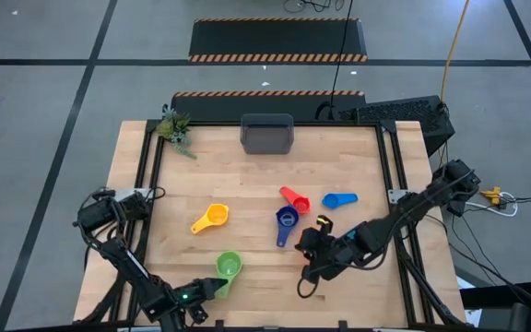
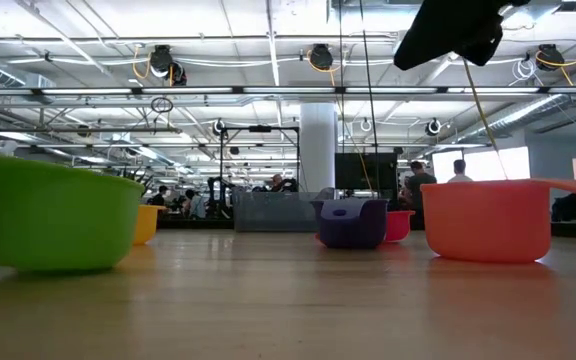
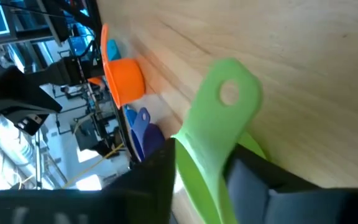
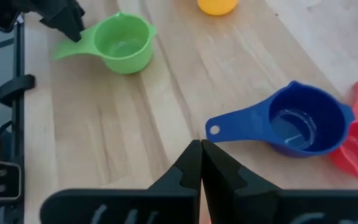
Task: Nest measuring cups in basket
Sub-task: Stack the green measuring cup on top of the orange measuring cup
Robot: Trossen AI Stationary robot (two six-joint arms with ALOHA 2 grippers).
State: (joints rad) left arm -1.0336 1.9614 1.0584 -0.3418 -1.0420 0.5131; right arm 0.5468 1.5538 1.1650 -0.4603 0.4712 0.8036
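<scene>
High view: left end effector [image 1: 218,288] sits at handle end of small round green plastic measuring cup [image 1: 228,266], at near edge of pale wooden surface [image 1: 247,175], well apart from dark grey rectangular plastic basket [image 1: 266,135] at far edge.

Left wrist view: flat green handle w/ hanging hole runs out between the two dark fingers [image 3: 253,180]; both fingers flank it closely. Judged: clamped on or closing on handle; contact on both sides not fully confirmed. Cup's long axis runs from end effector toward basket, bowl on basket side, handle on near side. Bowl appears to rest on surface, not lifted.

Right end effector [image 1: 313,242] hangs near-right of basket, fingers pressed together per right wrist view, gripping nothing. Just beside it, on basket side: dark blue plastic measuring cup [image 1: 287,219], handle pointing toward that end effector; red plastic measuring cup [image 1: 294,197] touching or nearly touching it; lighter blue plastic measuring cup [image 1: 339,199] further right. Yellow plastic measuring cup [image 1: 212,218] lies between green cup and basket, left of centre. Orange plastic measuring cup [image 2: 488,218] shows in low view; not located from above.

Assessment: left arm nearer green cup; carry runs straight up surface to basket, passing close by yellow cup. Basket shows no cup inside.
</scene>
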